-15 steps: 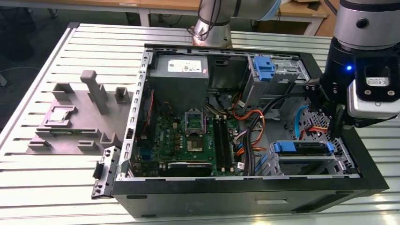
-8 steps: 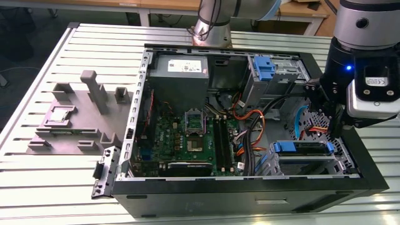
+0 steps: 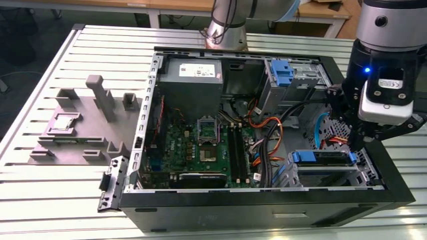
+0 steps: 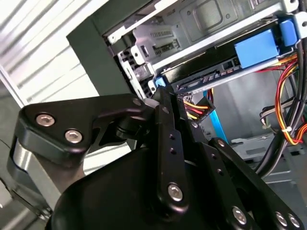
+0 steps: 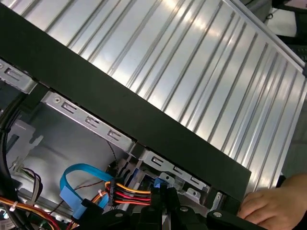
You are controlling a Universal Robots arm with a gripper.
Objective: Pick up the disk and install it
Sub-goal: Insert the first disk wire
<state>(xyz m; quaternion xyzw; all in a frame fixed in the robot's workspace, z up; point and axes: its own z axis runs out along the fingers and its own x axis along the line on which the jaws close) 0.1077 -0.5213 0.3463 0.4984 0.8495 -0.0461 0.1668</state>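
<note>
1. Presently, in the exterior view, the disk (image 3: pixel 325 158) stood on edge in the drive bay at the 4 o'clock corner of the open computer case (image 3: pixel 267 200), with its blue plastic bracket facing up.
2. The gripper (image 4: pixel 161 96) was clenched, its black tips drawn together at the bracket's end. Whether they pinched the plastic could not be told.
3. The arm stood over the case's 3 o'clock wall. Open room was tight there: the black case rim ran just beside the bay, and the bay's perforated sheet-metal frame enclosed the disk.
4. Orange, red and yellow cables (image 3: pixel 270 130) crossed the gap between the bay and the green motherboard (image 3: pixel 200 145) toward 9 o'clock.
5. A grey power-supply box (image 3: pixel 193 75) sat at 11 o'clock, and a bare blue caddy (image 3: pixel 283 75) at 1 o'clock.
6. The case rested on a ribbed, bright aluminium table (image 3: pixel 60 200). A grey moulded fixture (image 3: pixel 87 125) lay right beside the case at 9 o'clock, with free slats on its other sides.
7. The second wrist view showed the disk's dark side edge inside the metal bay.
8. The first wrist view showed a flat blue ribbon cable (image 5: pixel 76 175) looped inside the case, and a person's hand (image 5: pixel 276 206) resting at the case's outer rim.
</note>
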